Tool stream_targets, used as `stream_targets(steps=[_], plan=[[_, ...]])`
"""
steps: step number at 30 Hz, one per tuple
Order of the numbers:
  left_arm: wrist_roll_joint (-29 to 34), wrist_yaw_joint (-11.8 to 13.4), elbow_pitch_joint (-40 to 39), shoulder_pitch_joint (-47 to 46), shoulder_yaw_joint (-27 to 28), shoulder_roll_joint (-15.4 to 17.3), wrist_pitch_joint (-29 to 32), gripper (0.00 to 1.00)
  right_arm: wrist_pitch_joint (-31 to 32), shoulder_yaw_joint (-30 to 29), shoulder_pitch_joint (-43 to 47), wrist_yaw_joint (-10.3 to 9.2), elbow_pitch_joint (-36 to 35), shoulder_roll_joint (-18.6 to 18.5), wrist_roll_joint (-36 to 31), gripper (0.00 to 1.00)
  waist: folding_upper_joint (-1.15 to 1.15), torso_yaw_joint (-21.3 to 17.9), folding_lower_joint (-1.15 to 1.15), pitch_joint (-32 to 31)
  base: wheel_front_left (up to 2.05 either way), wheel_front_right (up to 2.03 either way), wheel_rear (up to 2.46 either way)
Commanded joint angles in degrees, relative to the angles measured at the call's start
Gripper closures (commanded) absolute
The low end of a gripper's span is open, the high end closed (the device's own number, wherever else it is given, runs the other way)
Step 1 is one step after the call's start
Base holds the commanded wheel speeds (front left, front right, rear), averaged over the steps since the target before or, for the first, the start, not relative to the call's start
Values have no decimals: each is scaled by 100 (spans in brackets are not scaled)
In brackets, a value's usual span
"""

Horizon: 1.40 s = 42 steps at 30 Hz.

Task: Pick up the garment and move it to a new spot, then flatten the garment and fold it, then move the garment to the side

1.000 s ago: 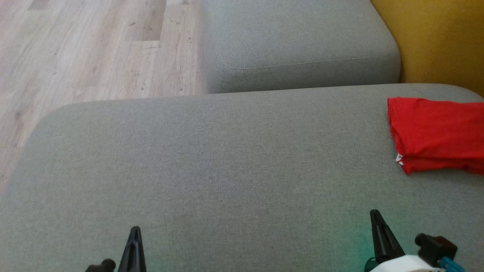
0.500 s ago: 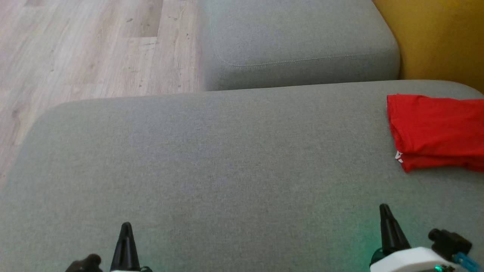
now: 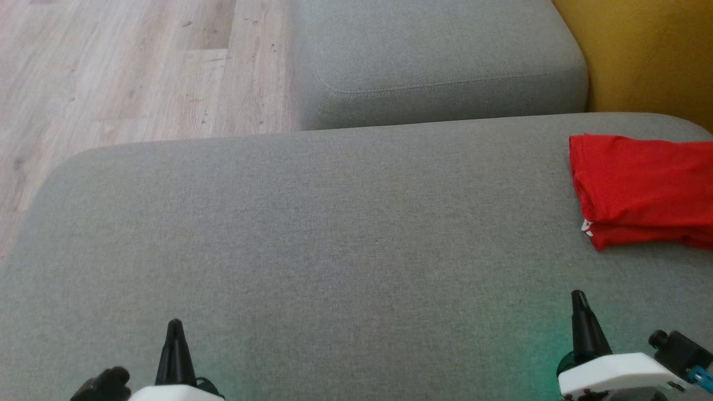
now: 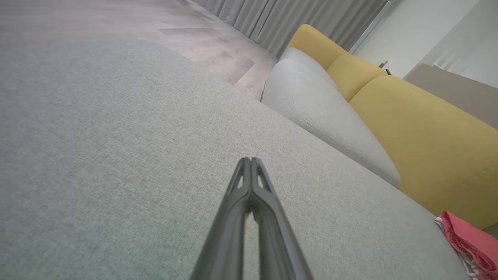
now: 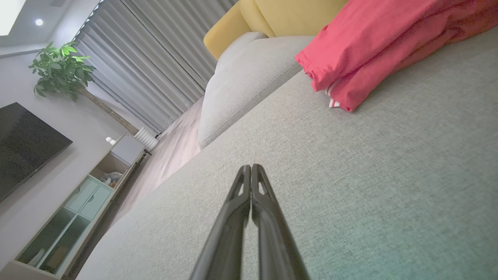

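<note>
Left gripper sits low at the near edge of the big grey cushion, and its two dark fingers are pressed flat together right up to the tips, with nothing between them and nothing held. The tips hang over bare grey fabric, and whether they brush it I cannot tell. Over to the right gripper, same story: two fingers closed tip to tip, empty, pointing out across the cushion. The garment lies ahead of it and off to its right, well apart from those tips. It's red, folded into a tidy layered stack, resting on the far right of the big grey cushion close to the yellow backrest and running off the right edge of the head view. The right wrist view catches a bit of white striping at its near corner, and the left wrist view has a pink-red edge of it at the lower right. Now the count: two grippers, two fingers on each, so four fingers, every one of them shut against its partner. One garment. Two cushions in grey, the big one under the arms and a smaller grey cushion butted up just beyond it. Pale wood floor runs off to the left. In the background of the right wrist view there is one leafy plant, one dark screen on the wall, grey curtains and one low cabinet.
</note>
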Motion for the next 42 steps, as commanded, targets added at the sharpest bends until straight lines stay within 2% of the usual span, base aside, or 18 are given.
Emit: stream_targets(steps=[1, 42], plan=[[-158, -53, -188, -316, 164, -2, 41, 100, 29, -1, -317, -2, -212, -37, 166, 100, 0, -3, 0, 6, 0, 0, 0], [-2863, -399, -191, -780, 669, -6, 715, 100, 691, -410, -724, -3, -369, -37, 2755, 100, 0, -88, 0, 201, 0, 0, 0]])
